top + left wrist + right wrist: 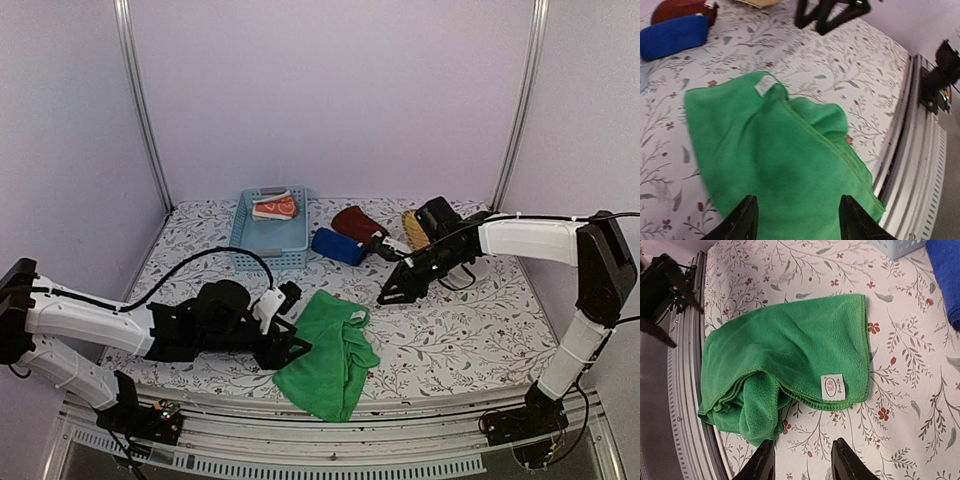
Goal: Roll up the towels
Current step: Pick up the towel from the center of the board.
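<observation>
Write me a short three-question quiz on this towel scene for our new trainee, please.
1. True or false: the green towel already lies as a neat roll.
2. Multiple choice: the orange patterned towel lies (A) spread flat at the near edge, (B) in the light blue basket, (C) under the green towel.
3. Short answer: what do the left gripper and the right gripper hold?
Key: 1 false, it is loosely crumpled; 2 B; 3 nothing, both are open.
</observation>
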Tool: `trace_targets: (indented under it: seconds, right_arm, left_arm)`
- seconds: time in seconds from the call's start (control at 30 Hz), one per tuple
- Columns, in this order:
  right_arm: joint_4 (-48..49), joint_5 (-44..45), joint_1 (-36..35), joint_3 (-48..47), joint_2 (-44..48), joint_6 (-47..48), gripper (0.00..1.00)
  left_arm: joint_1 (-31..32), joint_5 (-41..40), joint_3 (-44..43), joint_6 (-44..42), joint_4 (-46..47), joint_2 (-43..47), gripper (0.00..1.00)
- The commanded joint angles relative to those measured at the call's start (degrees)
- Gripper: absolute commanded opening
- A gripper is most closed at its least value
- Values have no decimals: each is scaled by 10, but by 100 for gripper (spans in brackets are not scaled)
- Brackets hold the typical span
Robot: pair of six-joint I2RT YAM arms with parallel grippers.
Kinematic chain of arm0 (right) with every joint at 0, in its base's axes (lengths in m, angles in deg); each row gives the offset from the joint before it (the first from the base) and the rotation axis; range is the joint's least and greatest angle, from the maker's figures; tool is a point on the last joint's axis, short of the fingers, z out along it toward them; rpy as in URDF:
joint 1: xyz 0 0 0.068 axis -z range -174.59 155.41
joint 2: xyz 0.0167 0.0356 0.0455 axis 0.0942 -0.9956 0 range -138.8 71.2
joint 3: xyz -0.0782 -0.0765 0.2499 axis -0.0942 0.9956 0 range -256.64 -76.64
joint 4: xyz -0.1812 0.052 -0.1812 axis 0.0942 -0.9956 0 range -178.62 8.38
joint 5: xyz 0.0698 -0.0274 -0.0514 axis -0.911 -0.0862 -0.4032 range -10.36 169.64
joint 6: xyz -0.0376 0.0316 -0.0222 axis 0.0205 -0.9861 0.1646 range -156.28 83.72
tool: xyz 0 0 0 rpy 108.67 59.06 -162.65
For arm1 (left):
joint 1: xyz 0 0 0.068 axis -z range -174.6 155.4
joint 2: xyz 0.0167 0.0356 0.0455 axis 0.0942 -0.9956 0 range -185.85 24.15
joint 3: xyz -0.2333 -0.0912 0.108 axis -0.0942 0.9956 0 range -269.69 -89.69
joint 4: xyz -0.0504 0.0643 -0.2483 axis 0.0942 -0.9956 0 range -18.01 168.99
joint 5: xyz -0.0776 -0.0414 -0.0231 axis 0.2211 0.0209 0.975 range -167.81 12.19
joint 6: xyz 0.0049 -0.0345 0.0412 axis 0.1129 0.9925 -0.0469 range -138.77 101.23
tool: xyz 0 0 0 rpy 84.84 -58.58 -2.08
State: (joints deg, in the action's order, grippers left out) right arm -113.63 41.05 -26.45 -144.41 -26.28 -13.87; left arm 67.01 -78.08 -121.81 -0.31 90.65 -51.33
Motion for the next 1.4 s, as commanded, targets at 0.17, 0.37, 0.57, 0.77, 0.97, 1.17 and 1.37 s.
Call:
trace_targets:
  seconds: [0.17, 0.37, 0.57, 0.77, 0.97, 1.17, 1.37]
  right_arm:
    - [22, 119, -50, -64, -122, 36, 45]
    - [28, 158, -65, -93, -175, 42, 46]
    - [38, 170, -65, -102, -189, 27, 40]
    - [25, 157, -65, -132, -183, 15, 3]
    - [-33, 158, -48, -191, -68, 14, 2]
    - [-104, 59, -1, -282, 50, -16, 2]
    - [-70, 29, 4, -139, 125, -30, 2]
  left_arm:
    - [108, -31, -114, -63, -61, -178, 59]
    - [151, -130, -202, -55, -116, -293, 48]
    - [159, -186, -192, -38, -111, -285, 20]
    - [159, -239, -168, -49, -122, -230, 0]
    - [138, -370, -143, -125, -194, -111, 0]
    - [78, -438, -144, -198, -278, 42, 27]
    - [52, -430, -99, -174, -223, 126, 60]
